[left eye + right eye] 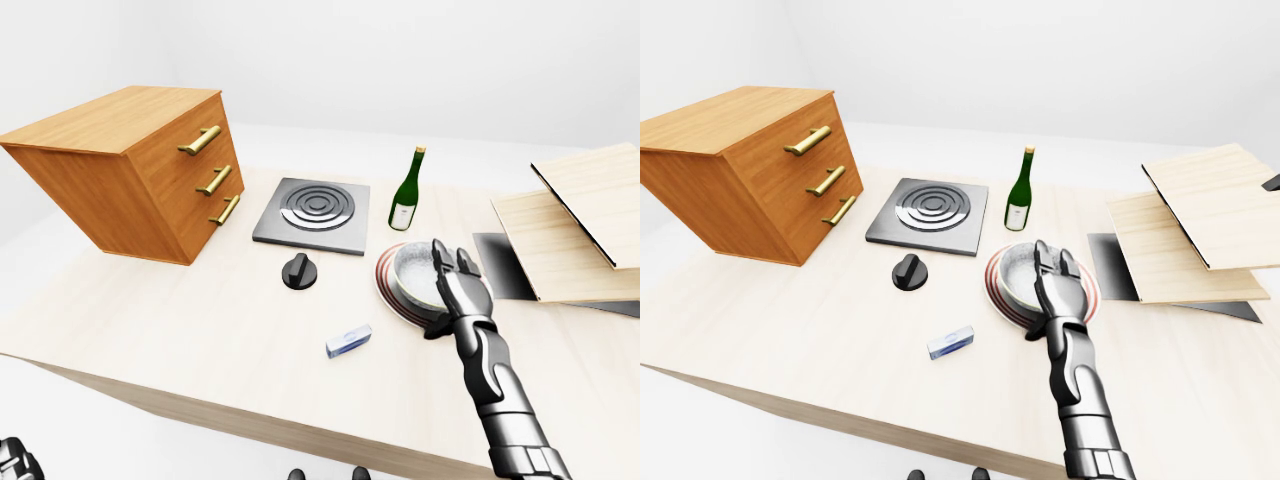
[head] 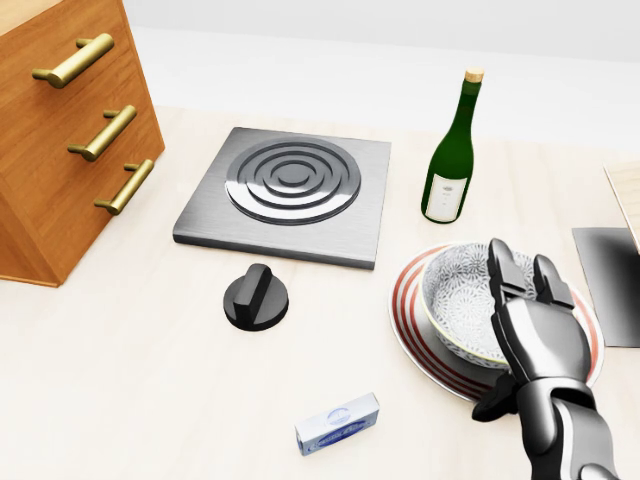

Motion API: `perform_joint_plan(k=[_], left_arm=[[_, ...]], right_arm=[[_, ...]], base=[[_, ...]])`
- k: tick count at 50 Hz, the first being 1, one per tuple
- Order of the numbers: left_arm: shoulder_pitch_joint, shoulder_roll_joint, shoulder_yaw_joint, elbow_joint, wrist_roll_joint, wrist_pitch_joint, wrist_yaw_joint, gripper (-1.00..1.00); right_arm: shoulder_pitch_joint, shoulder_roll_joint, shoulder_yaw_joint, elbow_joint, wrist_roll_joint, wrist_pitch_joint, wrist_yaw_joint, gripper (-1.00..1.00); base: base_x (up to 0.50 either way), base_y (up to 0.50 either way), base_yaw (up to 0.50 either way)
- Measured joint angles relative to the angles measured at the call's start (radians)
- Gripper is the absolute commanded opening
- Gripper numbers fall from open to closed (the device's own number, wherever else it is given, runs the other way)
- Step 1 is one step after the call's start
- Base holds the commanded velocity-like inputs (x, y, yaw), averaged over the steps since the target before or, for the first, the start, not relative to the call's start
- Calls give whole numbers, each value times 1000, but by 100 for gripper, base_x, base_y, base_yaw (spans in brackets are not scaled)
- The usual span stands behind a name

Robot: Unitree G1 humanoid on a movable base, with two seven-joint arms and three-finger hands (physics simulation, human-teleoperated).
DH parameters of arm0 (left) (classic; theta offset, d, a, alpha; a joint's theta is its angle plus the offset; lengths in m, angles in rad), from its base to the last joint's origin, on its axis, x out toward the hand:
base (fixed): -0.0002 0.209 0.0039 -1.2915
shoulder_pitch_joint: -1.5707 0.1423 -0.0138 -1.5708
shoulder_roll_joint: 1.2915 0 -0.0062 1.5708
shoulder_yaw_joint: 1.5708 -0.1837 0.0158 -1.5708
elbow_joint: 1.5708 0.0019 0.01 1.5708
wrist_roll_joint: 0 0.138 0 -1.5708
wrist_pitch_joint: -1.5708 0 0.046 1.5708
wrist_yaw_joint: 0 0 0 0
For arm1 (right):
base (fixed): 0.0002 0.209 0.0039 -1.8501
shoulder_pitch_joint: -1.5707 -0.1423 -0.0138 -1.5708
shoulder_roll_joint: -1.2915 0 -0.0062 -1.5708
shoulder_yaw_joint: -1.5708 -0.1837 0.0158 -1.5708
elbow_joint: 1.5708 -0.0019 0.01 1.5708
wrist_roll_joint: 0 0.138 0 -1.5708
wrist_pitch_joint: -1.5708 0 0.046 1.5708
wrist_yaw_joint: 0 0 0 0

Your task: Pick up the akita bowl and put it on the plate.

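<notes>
The akita bowl (image 2: 462,300), white with a blue pattern, rests on the red-ringed plate (image 2: 408,312) at the lower right of the head view, its mouth leaning a little toward the camera. My right hand (image 2: 515,330) stands open at the bowl's right side. Its fingers (image 2: 503,268) are stretched straight up over the rim, and its thumb (image 2: 494,403) is spread low over the plate's near edge. Nothing is held in it. A dark bit of my left hand (image 1: 12,462) shows at the bottom left corner of the left-eye view, below the table's edge.
A green wine bottle (image 2: 449,152) stands just above the plate. Left of it lie a steel burner slab (image 2: 290,192), a black knob (image 2: 256,297) and a small blue-white box (image 2: 337,423). A wooden drawer chest (image 2: 60,130) stands far left. Wooden boards (image 1: 580,220) and a dark mat (image 2: 610,282) lie right.
</notes>
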Motion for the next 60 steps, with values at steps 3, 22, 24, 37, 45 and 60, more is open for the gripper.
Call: perform_joint_plan(k=[3,22,24,37,45,60], left_arm=[[-1,-3,-2,1,5,0,0,100],[-5,-15,-8,5,20,0,0,100],[-6,-15,-8,5,21,0,0,100],[-4,-13,-4,6,18,0,0,100],[0,-14,-2,4,18,0,0,100],[3,-15,0,0,16,0,0,100]], right_arm=[[3,1,1,-4,-3,0,8,100],[9,6,0,-31,-16,0,35,100],[10,6,0,-43,-21,0,43,100],[15,27,-23,-107,25,0,73,100],[12,48,-43,-209,205,0,100,100],[4,84,-63,-355,529,0,181,100]], base=[[0,0,0],[0,0,0],[0,0,0],[0,0,0],[0,0,0],[0,0,0]])
